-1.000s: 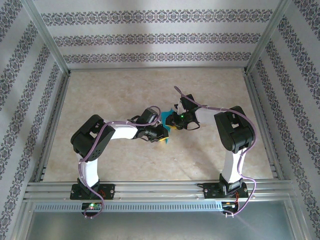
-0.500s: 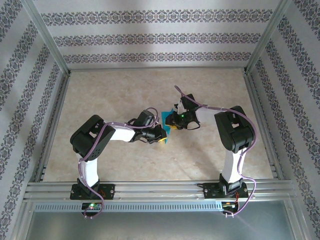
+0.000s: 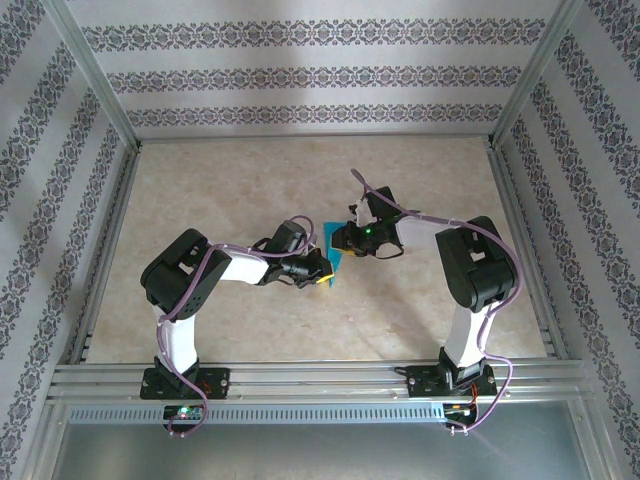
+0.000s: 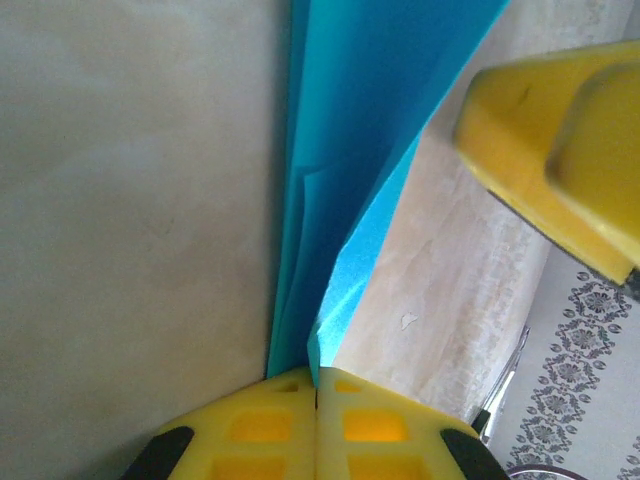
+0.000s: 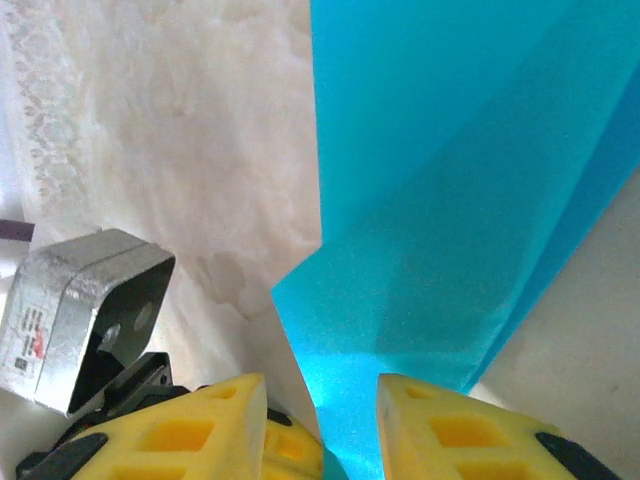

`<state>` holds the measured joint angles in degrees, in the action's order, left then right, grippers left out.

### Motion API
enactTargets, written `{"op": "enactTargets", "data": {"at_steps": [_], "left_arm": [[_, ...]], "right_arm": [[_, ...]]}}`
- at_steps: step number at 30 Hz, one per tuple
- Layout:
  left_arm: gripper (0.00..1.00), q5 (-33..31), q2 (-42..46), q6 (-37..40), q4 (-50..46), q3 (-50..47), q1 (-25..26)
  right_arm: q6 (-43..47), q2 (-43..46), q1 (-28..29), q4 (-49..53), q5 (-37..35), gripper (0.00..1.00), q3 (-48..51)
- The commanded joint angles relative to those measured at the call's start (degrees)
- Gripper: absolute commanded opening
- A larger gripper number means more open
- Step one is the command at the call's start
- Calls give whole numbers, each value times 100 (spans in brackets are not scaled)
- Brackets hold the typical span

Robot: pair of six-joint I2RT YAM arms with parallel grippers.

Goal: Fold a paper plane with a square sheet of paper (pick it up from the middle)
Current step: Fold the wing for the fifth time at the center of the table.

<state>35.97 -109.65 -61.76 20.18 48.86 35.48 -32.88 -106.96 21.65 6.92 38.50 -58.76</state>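
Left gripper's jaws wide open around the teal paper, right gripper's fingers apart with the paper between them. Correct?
Wrong on the left. The left gripper is shut on the teal paper, jaws closed together with the sheet pinched between them, as the left wrist view shows. The right gripper does have its fingers apart with the paper between them.
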Motion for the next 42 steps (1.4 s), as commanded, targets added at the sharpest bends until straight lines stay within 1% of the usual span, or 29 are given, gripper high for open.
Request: {"op": "enactTargets", "data": {"at_steps": [1, 18, 22, 26, 34, 39, 42], "left_arm": [[6, -84, -233, -65, -221, -117, -59], [5, -54, -268, -99, -173, -138, -59], [7, -46, -244, -78, -194, -140, -59], [10, -29, -134, -43, -290, -150, -59], [15, 139, 117, -3, -448, -162, -28], [13, 139, 174, 12, -541, -200, -7], [9, 140, 162, 6, -558, -221, 5]], "right_arm": [[137, 96, 145, 4, 114, 35, 142], [124, -404, 274, 53, 40, 35, -99], [133, -461, 287, 172, -54, 35, -131], [133, -536, 296, 477, -314, 34, -189], [45, -676, 322, 767, -627, 33, -290], [11, -743, 331, 806, -660, 33, -330], [1, -761, 339, 827, -673, 33, -340]]}}
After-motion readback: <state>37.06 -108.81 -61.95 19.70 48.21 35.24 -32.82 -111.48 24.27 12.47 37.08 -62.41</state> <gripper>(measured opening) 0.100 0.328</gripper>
